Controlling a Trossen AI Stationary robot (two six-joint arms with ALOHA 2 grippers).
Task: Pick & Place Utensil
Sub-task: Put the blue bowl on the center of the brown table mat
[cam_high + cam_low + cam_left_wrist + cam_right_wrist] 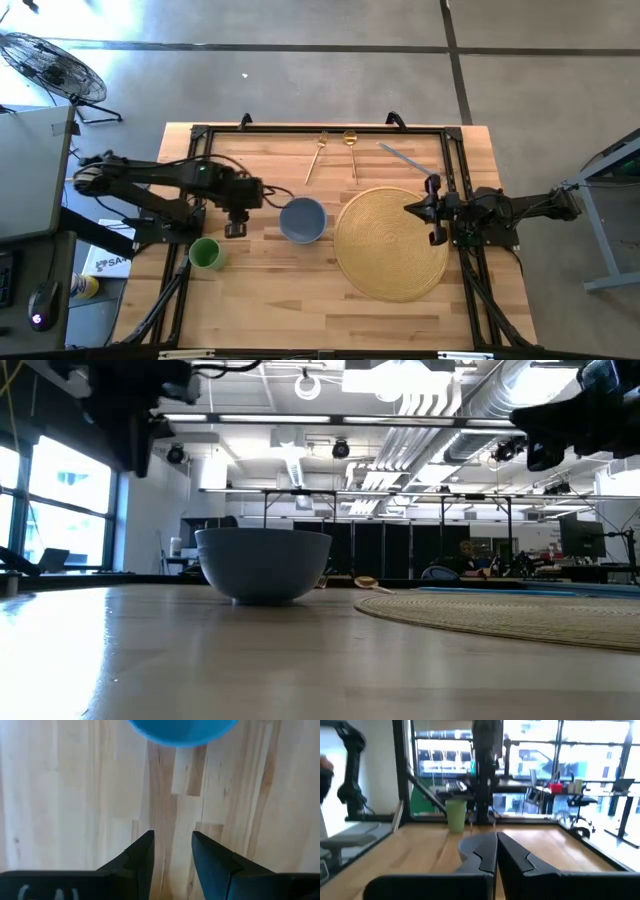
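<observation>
Bowl (pixel 302 220) sits btwn left claw (pixel 235 229), slightly open, & right claw (pixel 436 210), closed, over mat (pixel 390 243).

Blue ceramic bowl (pixel 302 220) stands mid-table (pixel 300 300), just left of the round woven straw placemat (pixel 392 243). Green plastic cup (pixel 205 253) left of bowl. Gold fork, gold spoon (pixel 334 152) and grey knife (pixel 403 159) lie behind them.

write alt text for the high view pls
Two dark robot arms reach over a wooden table: the left gripper beside a blue bowl, the right gripper over a round woven placemat. A green cup and three utensils lie nearby.
</observation>
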